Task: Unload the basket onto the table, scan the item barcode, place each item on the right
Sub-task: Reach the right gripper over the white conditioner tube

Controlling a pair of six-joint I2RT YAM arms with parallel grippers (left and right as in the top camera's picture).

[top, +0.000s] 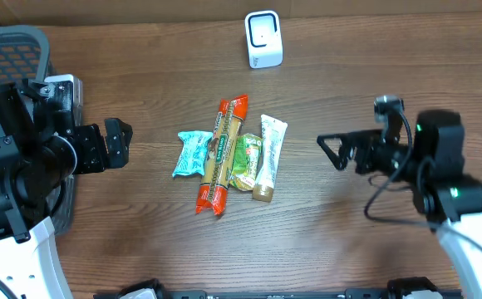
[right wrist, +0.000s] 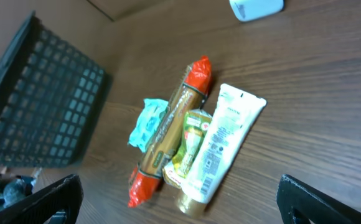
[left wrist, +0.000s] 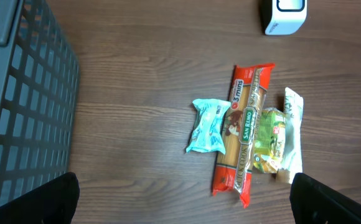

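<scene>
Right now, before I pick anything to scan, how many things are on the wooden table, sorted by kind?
Small crinkled packets: 2, a teal packet and a green packet
Long orange-red pasta pack: 1
White squeeze tube with a gold cap: 1
White box-shaped scanner: 1
Dark grey plastic mesh basket: 1
Total: 6

Even bright light, soft shadows, slight wrist-view blur
</scene>
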